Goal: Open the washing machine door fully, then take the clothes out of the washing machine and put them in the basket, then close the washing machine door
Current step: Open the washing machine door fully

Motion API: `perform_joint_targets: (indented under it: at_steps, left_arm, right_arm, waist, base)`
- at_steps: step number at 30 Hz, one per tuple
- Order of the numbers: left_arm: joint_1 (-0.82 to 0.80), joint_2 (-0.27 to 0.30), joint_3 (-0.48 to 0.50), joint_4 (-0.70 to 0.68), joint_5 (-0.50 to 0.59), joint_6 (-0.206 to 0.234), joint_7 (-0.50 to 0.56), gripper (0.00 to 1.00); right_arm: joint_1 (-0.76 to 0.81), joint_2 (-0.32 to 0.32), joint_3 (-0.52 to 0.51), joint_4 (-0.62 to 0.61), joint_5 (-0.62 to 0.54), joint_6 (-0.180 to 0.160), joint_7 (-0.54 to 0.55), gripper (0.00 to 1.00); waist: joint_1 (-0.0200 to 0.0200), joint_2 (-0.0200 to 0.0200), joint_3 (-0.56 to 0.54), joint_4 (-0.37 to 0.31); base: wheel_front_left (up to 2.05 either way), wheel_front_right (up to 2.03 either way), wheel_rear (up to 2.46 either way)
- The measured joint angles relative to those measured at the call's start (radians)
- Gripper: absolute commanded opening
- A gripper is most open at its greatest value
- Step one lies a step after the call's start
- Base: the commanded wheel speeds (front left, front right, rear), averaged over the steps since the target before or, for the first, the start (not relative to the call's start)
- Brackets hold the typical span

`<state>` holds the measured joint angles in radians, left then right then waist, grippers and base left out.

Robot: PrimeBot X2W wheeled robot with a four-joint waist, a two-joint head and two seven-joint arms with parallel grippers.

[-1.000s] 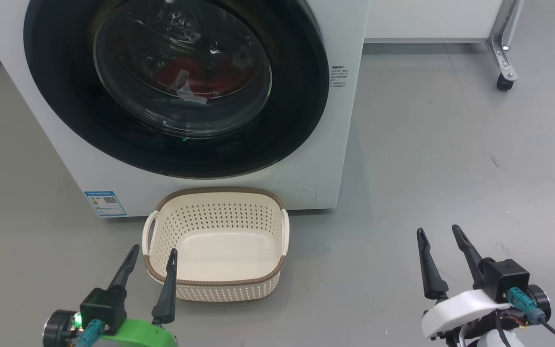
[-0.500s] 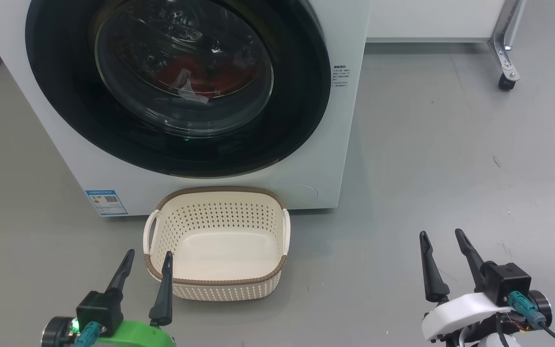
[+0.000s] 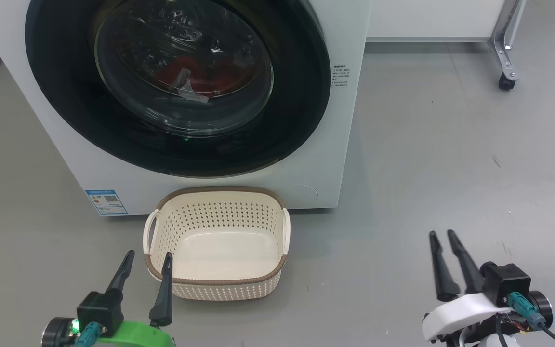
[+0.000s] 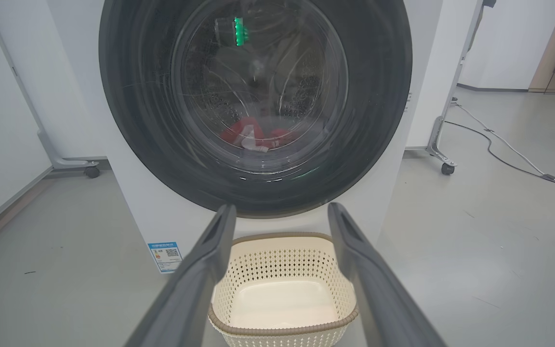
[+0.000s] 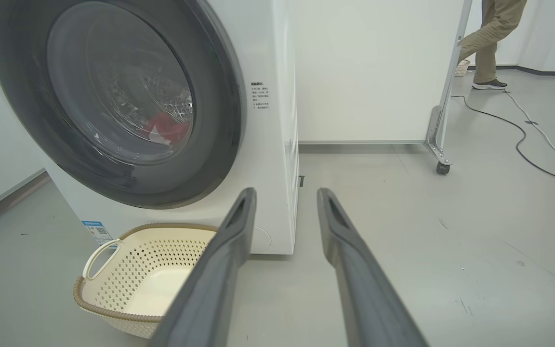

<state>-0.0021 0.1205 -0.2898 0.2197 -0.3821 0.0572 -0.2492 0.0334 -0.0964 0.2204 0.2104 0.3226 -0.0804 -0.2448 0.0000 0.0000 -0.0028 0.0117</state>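
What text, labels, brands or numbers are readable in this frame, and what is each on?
Blue label sticker, lower left front of the washing machine: print and QR code too small to read.
Dark printed block, right of the washing machine door: too small to read.
No other text, brand or number is legible.

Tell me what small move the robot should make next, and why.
Probably lift the right gripper toward the large round glossy black-rimmed door: it looks shut, the bright red fabric clothes lie behind its glass, the cream perforated plastic basket is empty, and that gripper hangs low, empty.
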Motion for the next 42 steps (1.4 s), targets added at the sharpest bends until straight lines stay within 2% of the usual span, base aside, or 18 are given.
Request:
perform_joint_targets:
  at_steps: [8, 18, 27, 32, 42]
  left_arm:
    - [0.0, -0.001, 0.004, 0.001, 0.005, 0.0, 0.0, 1.0]
    - [-0.001, -0.003, 0.005, -0.009, 0.006, -0.001, 0.0, 1.0]
    - [-0.024, -0.003, 0.011, -0.041, 0.016, -0.002, 0.0, 1.0]
    - [-0.054, -0.003, 0.007, -0.062, 0.03, -0.014, 0.0, 1.0]
    - [-0.136, -0.004, -0.001, -0.091, 0.041, -0.033, 0.0, 1.0]
  right_arm:
    - [0.001, 0.001, -0.003, 0.001, -0.001, 0.012, 0.0, 0.0]
    - [-0.005, 0.008, -0.013, 0.004, 0.02, 0.046, 0.0, 0.0]
    - [-0.055, 0.055, -0.107, -0.008, 0.319, 0.121, 0.002, 0.0]
    - [-0.112, 0.059, -0.156, -0.005, 0.524, 0.161, 0.061, 0.0]
    - [-0.32, 0.052, -0.22, -0.001, 0.924, 0.175, 0.228, 0.0]
  waist:
    - [0.0, 0.0, 0.002, 0.001]
    - [0.0, 0.0, 0.025, 0.004]
    - [0.0, 0.0, 0.084, 0.01]
    - [0.0, 0.0, 0.129, 0.015]
    - [0.0, 0.0, 0.233, 0.034]
  base:
    - [0.0, 0.0, 0.0]
    - [0.0, 0.0, 0.0]
    - [0.0, 0.0, 0.0]
    - [0.0, 0.0, 0.0]
    - [0.0, 0.0, 0.0]
